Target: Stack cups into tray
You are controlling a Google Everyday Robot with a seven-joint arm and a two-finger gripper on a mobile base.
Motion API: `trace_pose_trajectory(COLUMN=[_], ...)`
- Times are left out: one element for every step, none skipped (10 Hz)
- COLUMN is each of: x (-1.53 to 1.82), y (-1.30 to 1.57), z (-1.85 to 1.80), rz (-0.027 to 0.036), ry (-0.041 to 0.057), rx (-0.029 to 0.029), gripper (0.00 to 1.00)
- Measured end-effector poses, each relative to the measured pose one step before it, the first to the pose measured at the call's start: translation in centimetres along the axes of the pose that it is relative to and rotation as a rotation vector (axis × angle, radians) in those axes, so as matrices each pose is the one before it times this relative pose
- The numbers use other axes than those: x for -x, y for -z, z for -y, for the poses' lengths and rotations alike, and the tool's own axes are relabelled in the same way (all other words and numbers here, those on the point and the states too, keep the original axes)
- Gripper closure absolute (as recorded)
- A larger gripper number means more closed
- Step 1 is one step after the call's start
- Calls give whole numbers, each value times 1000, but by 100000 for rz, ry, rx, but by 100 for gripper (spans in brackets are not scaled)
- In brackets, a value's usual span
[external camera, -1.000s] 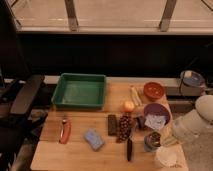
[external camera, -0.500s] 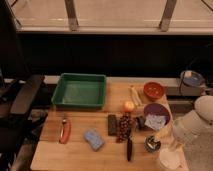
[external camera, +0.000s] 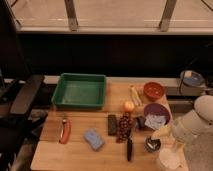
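Since a second before, my arm had stayed almost still, far to the right of the tray, and the white cup near it had shifted slightly toward the near edge of the table. The dark cup had also shifted and settled upright. All else lay as it had.

Left: the tray (external camera: 80,92), green with sloping walls, held nothing; no cup had reached it.

Right of the tray, level with its far rim: the red bowl (external camera: 153,90). I could not make out any contents.

Right of the tray, level with its front wall: the purple bowl (external camera: 165,107), with a pale crumpled thing (external camera: 154,121) lying in it.

Right of the tray and well nearer me than its front wall: the dark cup (external camera: 152,145), upright, with something pale and shiny inside. Just beyond it, farther still from the tray, stood the white cup (external camera: 167,160), mouth up, with nothing seen inside. I could not pick out the blue cup.

Farthest right of the tray: my claw (external camera: 172,147), with a finger over the dark cup's rim. It stood part open and had not closed on the cup.

Step in hand, as I judged it: leaving the dark cup, while the white one, which as the largest should form the base of the stack, stayed on the table. The next move called for a secure hold, then a long carry left to the tray, passing above the bowls and the clutter between, and an upright landing so that the others could nest inside.
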Motion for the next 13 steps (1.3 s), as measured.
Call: trace_pose_trajectory(x=[9,30,160,856,1077,706,544,251,262,141,393,10,237], y=[-3,-4,167,322,258,82,216,89,-244,-461,-1022,-790,-1066], z=[20,71,-37,-370,-934,-840,-534,-98,-49,138,858,1114,942], rz=[29,154,1530,3899,3719,1896,2548,1749,738,-537,-568,229,515], ry=[10,108,1575,2781,3684,2789,2736,2548,3371,2276,3169,685,541], rx=[-76,-364,-1012,-1446,-1713,-1178,-1604,-821,-591,-20,1549,784,735], gripper=[35,35,35,35,35,35,35,35,35,35,35,35,35])
